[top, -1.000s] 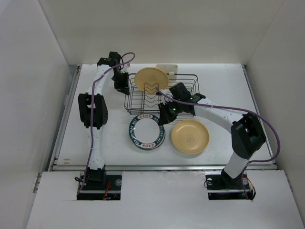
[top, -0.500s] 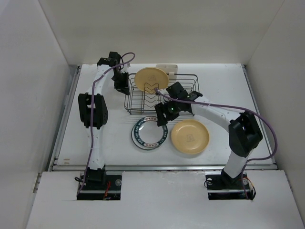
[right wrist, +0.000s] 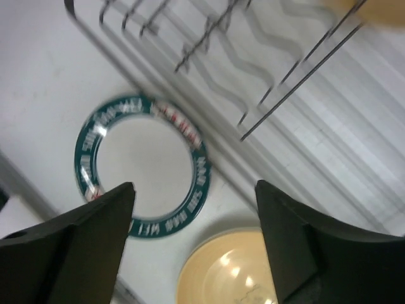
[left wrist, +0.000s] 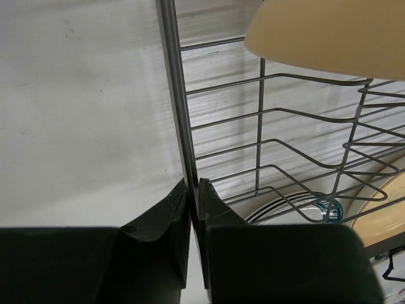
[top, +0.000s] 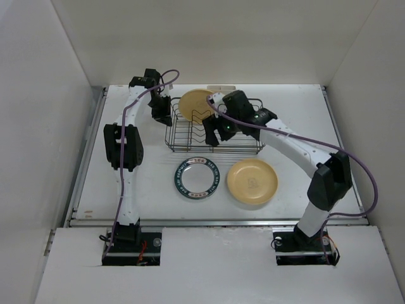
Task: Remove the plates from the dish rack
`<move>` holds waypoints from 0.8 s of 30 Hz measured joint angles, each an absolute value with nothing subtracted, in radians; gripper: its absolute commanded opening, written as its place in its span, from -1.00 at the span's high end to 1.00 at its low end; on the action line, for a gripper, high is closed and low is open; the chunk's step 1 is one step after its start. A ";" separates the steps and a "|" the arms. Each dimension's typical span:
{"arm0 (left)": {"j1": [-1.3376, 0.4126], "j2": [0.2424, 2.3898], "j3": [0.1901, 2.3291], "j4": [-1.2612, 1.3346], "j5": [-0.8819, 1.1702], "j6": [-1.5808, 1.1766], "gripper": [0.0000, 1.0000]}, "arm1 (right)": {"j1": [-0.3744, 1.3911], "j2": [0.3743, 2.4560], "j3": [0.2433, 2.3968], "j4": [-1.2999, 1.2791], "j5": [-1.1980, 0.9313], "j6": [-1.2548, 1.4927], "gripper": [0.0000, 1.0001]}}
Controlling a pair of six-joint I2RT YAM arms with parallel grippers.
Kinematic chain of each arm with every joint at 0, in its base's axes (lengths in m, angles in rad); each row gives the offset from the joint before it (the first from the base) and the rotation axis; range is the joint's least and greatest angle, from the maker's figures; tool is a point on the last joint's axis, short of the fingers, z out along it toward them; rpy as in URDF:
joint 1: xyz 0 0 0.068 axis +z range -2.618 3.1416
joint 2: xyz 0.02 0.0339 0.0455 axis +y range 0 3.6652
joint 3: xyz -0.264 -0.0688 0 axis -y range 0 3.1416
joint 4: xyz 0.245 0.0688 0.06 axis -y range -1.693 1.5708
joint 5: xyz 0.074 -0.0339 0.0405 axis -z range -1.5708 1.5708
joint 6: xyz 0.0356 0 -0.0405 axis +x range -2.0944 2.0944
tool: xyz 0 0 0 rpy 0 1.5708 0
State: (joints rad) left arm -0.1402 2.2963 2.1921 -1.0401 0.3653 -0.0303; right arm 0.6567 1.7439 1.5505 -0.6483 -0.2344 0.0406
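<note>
Matte white desk [top: 285,114], plain white walls [top: 38,126]. My left tool [left wrist: 193,190] pinches the dark wire dish rack [top: 183,134]; my right tool [right wrist: 194,187] gapes empty over it.

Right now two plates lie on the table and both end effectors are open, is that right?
No. The left end effector is shut on a wire of the rack, as the left wrist view shows. The rest stands: the teal-rimmed plate and the cream plate lie on the table, and the right end effector is open.
</note>
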 measured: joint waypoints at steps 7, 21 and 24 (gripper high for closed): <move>-0.140 2.296 2.192 -1.040 0.366 -0.030 1.00 | 0.588 1.827 1.819 -0.473 0.017 0.004 -0.73; -0.126 2.303 2.194 -1.041 0.393 -0.030 1.00 | 0.549 2.303 2.111 -0.306 0.189 -0.121 0.89; -0.122 2.305 2.197 -1.028 0.394 -0.027 1.00 | 0.547 2.300 2.126 -0.332 0.203 -0.163 1.00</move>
State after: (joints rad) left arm -0.1223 2.3051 2.1967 -1.0279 0.3943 -0.0269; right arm 0.5468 2.2997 2.1262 -0.3321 0.2031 -0.1635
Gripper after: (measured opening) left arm 0.049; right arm 0.079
